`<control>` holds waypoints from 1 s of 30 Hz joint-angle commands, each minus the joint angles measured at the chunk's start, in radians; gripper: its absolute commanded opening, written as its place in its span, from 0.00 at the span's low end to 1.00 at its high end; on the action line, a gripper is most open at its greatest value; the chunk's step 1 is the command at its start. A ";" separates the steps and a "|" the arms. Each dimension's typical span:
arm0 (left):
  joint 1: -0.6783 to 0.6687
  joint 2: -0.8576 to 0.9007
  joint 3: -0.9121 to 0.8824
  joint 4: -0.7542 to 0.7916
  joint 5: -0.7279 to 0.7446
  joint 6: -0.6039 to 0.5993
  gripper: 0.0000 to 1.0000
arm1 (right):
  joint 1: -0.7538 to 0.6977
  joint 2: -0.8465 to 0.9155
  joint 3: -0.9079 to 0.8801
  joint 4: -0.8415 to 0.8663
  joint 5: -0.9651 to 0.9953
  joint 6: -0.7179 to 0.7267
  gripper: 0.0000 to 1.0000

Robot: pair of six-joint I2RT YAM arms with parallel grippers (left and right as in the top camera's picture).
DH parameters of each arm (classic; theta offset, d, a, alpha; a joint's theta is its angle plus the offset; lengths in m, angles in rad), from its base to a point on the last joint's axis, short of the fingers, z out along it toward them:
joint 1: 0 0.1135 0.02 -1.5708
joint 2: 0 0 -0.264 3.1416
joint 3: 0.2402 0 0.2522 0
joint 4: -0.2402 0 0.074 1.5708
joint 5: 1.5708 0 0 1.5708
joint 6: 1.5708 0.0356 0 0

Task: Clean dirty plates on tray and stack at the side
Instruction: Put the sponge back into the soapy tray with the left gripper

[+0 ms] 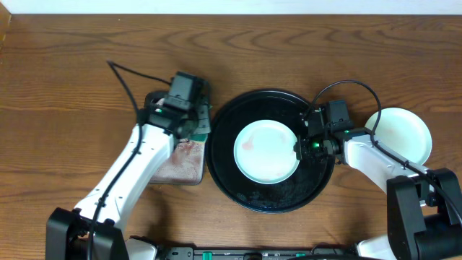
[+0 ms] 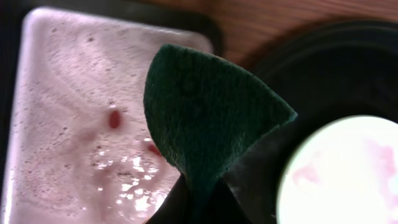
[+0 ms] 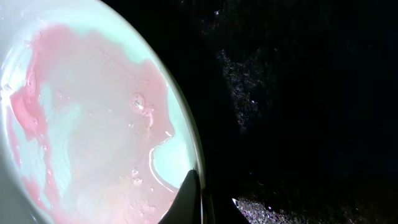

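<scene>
While the mint plate [image 1: 266, 152] wears its smears (step): wiping, by my judgement. Pink sauce film covers much of its face in the right wrist view. It lies in the middle of the black tray [image 1: 245, 191], at the centre of the overhead frame.
Next move: the sponge [image 2: 205, 118] has to be set down in the small tray [image 2: 62, 93] and let go.
Left gripper [image 2: 198, 200]: the jaws are pressed together on the sponge's lower corner, at the bottom of the left wrist frame. The dark green sponge fans out above them. It hangs over the right edge of the small tray, whose pinkish floor is wet with red specks. Whether the sponge touches that floor I cannot tell.
Right gripper [image 3: 211, 200]: the jaws are almost together, pinching the plate's rim at the lower middle of the right wrist frame. One fingertip [image 3: 188, 190] lies on the rim's inner side, and the other sits outside, over the tray.
Black tray floor: glossy, with wet specks glinting at the right of the right wrist frame.
Side plate [image 1: 401, 133]: pale and clean-looking, it rests on the table [image 1: 65, 87] at the far right of the overhead frame, apart from the black tray. Whether more than one is stacked there I cannot tell.
</scene>
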 commanded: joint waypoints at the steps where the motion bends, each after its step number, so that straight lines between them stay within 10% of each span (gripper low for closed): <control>1: 0.074 -0.005 -0.068 0.034 0.081 0.072 0.07 | 0.014 0.006 -0.026 -0.004 0.010 -0.056 0.01; 16: 0.246 -0.006 -0.395 0.482 0.245 0.122 0.08 | 0.069 -0.469 0.009 -0.076 0.491 -0.148 0.01; 22: 0.246 -0.006 -0.396 0.459 0.245 0.138 0.54 | 0.183 -0.526 0.009 -0.061 0.767 -0.211 0.01; 30: 0.245 -0.008 -0.396 0.347 0.244 0.138 0.63 | 0.402 -0.526 0.009 -0.040 1.102 -0.244 0.01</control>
